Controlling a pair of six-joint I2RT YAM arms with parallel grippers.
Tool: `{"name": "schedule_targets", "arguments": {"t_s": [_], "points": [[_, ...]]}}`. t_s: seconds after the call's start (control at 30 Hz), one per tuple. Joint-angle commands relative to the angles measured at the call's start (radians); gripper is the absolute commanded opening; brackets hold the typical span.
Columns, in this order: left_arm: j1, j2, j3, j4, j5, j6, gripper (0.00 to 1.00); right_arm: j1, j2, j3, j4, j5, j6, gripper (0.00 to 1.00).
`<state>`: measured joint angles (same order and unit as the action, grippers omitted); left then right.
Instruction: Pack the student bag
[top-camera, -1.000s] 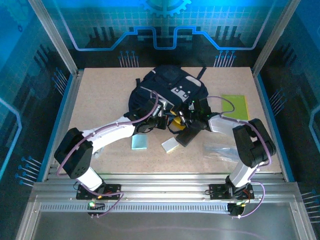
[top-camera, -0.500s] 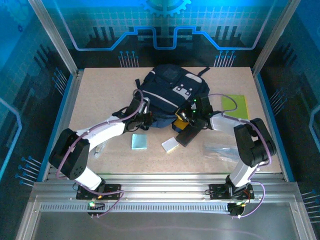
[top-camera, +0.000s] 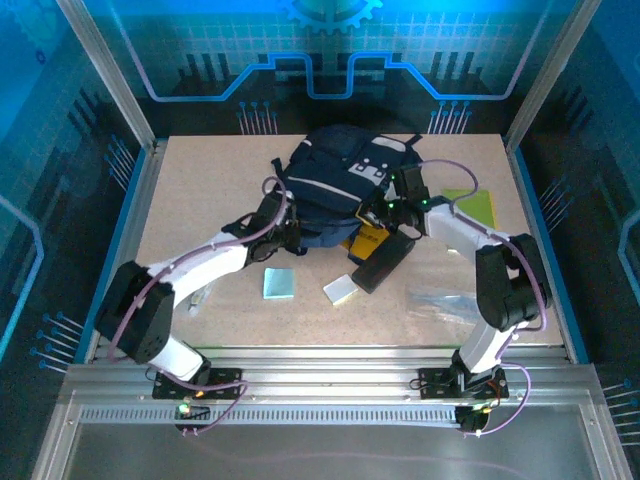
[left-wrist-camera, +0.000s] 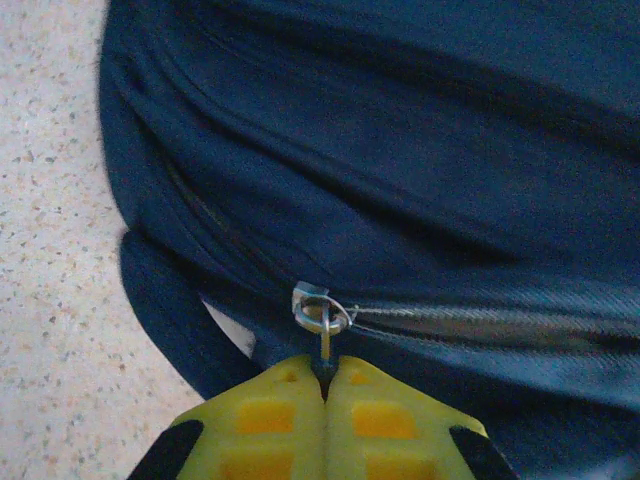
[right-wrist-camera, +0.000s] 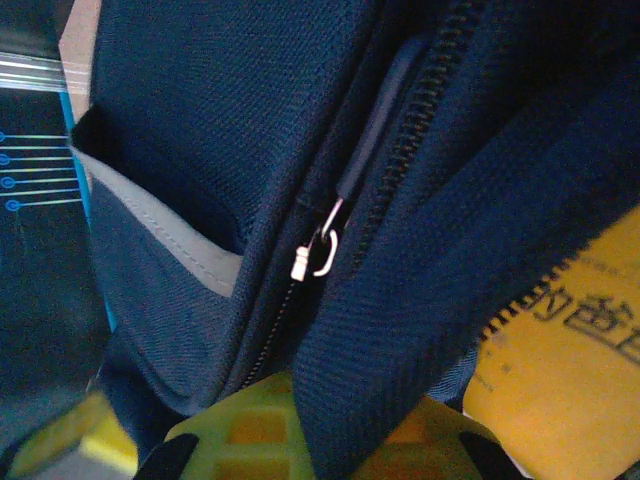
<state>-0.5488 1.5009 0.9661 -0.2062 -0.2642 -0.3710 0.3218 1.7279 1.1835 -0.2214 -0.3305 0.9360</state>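
The student bag (top-camera: 345, 180), dark navy with grey-white patches, lies at the back middle of the table. My left gripper (top-camera: 288, 230) is at its near left edge. In the left wrist view its yellow fingers (left-wrist-camera: 325, 375) are shut on the pull of a metal zipper slider (left-wrist-camera: 320, 308). My right gripper (top-camera: 388, 208) is at the bag's right side. In the right wrist view it (right-wrist-camera: 345, 425) is shut on a fold of the bag's navy fabric (right-wrist-camera: 420, 300) beside another zipper slider (right-wrist-camera: 315, 255). A yellow book (right-wrist-camera: 575, 340) pokes out of the opening.
In front of the bag lie a black pencil case (top-camera: 382, 262), a pale block (top-camera: 341, 290) and a light blue pad (top-camera: 279, 284). A green sheet (top-camera: 478, 208) is at the right. A clear plastic sleeve (top-camera: 440, 300) lies near the right arm.
My right gripper has shut on the bag's fabric and drawn it up and to the far right. My left gripper moved left along the bag's edge with the zipper pull.
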Motion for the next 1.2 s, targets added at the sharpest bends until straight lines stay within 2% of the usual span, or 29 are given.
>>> {"name": "schedule_targets", "arguments": {"t_s": [0.0,0.13,0.2,0.23,0.3,0.33,0.4,0.5,0.63,0.73,0.83,1.0,1.17], "points": [[-0.086,-0.143,-0.039,-0.006,-0.08,-0.01,0.0,-0.015,0.061,0.136,-0.057,-0.009,-0.121,0.0],[-0.12,-0.177,-0.038,0.015,-0.06,-0.033,0.0,-0.031,0.153,0.267,-0.137,-0.017,-0.118,0.0],[-0.134,-0.15,-0.007,0.026,-0.031,-0.028,0.0,-0.052,0.184,0.309,-0.181,-0.012,-0.114,0.04],[-0.143,-0.13,0.01,0.03,-0.014,-0.026,0.0,-0.063,0.191,0.312,-0.181,-0.011,-0.109,0.12],[-0.171,-0.071,0.051,0.049,0.031,-0.021,0.0,-0.09,0.197,0.31,-0.173,-0.01,-0.094,0.43],[-0.181,-0.042,0.067,0.063,0.053,-0.02,0.0,-0.1,0.195,0.307,-0.173,-0.011,-0.09,0.51],[-0.192,0.025,0.104,0.079,0.088,-0.023,0.0,-0.12,0.167,0.289,-0.177,-0.001,-0.088,0.63],[-0.193,0.076,0.141,0.065,0.066,-0.016,0.0,-0.123,0.09,0.227,-0.185,0.038,-0.103,0.75],[-0.192,0.081,0.13,0.077,0.02,0.015,0.0,-0.118,-0.012,0.119,-0.181,0.019,-0.098,0.78],[-0.191,0.091,0.131,0.063,0.013,0.026,0.0,-0.093,-0.094,-0.012,-0.118,0.0,-0.041,0.79],[-0.191,0.099,0.107,0.077,0.01,0.013,0.0,-0.063,-0.131,-0.112,-0.046,-0.024,0.03,0.84],[-0.191,0.103,0.038,0.126,-0.007,-0.009,0.0,0.012,-0.071,-0.126,0.027,-0.027,0.091,0.84],[-0.191,0.095,0.006,0.152,-0.02,-0.013,0.0,0.042,0.039,-0.099,0.125,-0.007,0.173,0.82]]}}
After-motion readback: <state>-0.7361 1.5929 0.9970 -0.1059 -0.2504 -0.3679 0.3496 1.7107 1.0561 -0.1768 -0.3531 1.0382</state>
